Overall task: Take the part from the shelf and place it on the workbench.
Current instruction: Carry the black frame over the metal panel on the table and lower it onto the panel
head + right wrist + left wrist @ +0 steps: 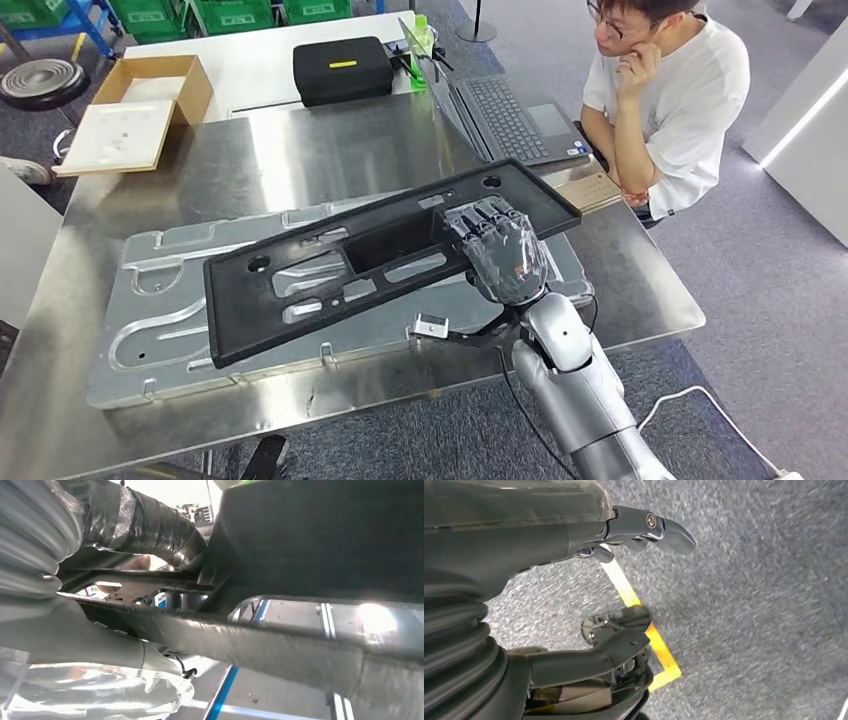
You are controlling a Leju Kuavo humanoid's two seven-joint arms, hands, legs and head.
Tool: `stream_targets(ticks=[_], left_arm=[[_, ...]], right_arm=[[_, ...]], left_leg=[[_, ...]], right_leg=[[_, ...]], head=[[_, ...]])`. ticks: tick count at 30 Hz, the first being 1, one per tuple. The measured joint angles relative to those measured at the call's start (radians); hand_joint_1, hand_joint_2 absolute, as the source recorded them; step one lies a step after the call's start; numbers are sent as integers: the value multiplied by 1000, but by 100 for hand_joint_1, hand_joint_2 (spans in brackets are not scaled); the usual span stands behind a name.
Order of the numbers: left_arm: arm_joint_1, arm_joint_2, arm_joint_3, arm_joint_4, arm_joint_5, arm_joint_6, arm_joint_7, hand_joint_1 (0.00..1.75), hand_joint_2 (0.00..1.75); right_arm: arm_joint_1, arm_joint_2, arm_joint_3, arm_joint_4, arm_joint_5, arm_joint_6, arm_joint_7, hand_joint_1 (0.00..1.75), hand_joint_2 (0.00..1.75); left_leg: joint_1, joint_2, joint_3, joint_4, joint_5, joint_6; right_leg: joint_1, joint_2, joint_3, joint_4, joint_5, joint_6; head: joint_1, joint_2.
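Part [330, 270], a long black panel with cut-outs, hangs tilted just above the grey fixture plate [150, 330] on our steel workbench [640, 290], and our right hand [505, 255] grips it near its right end, fingers over the top face. Our left hand [644, 527] hangs over grey carpet with a yellow floor line [644, 625], fingers apart and holding nothing. We can read no writing; the black case [342, 70] bears a yellow label too small to make out.
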Motion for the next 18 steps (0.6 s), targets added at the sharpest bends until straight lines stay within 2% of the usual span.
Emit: stream_targets(ticks=[2,3,5,6,7,8,10,11,12,15,16,18], left_arm=[[-2,-3,0,0,3,0,-7,0,175],[-3,-4,0,0,6,-2,-9,0,175],[-3,-4,0,0,13,-8,-11,0,175],[-2,-4,0,0,17,-13,-12,0,175],[0,-4,0,0,21,-17,-12,0,175],[1,-4,0,0,24,-22,-13,0,175],[1,-4,0,0,30,-29,-13,0,175],[1,-4,0,0,33,-32,-14,0,175],[0,-4,0,0,34,-34,-14,0,175],[1,-4,0,0,35,-35,-16,0,175],[1,-3,0,0,35,-36,-16,0,175],[0,-3,0,0,35,-36,-17,0,175]], right_arm=[[-8,-5,2,11,-78,0,2,175,175],[-17,-9,4,25,-139,1,6,175,175],[-34,-21,10,60,-260,11,12,175,175],[-41,-30,11,81,-321,26,14,175,175],[-48,-39,12,103,-377,46,13,175,175],[-58,-49,12,128,-435,69,10,175,175],[-85,-65,9,181,-539,118,-3,175,175],[-99,-71,5,205,-581,139,-11,175,175],[-110,-76,1,228,-614,156,-19,175,175],[-131,-87,-9,278,-656,178,-34,175,175],[-137,-89,-11,288,-658,179,-37,131,175],[-148,-90,-12,304,-663,183,-41,44,175]], left_leg=[[8,3,7,-15,12,2],[10,5,9,-19,15,3],[10,5,8,-19,14,6],[11,5,8,-19,13,6],[12,5,7,-17,12,5],[14,4,7,-15,10,3],[17,4,6,-7,4,-5],[17,4,4,-2,1,-10],[16,3,2,2,0,-15],[17,3,-3,3,-1,-31],[18,4,-7,10,-7,-37],[21,6,-36,76,-49,-46]], right_leg=[[-1,-6,-12,31,-27,11],[-4,-10,-33,76,-54,18],[-13,-15,-97,196,-109,31],[-19,-16,-124,241,-119,37],[-24,-17,-136,252,-109,42],[-28,-18,-131,227,-80,46],[-35,-21,-81,104,-8,51],[-34,-22,-60,51,16,49],[-33,-21,-47,18,27,45],[-28,-19,-46,4,31,24],[-28,-20,-45,1,34,17],[-30,-21,-43,-5,38,5]], head=[[0,0],[0,0],[0,0],[0,0],[0,0],[0,0],[0,0],[0,0],[0,0],[0,0],[0,0],[0,0]])
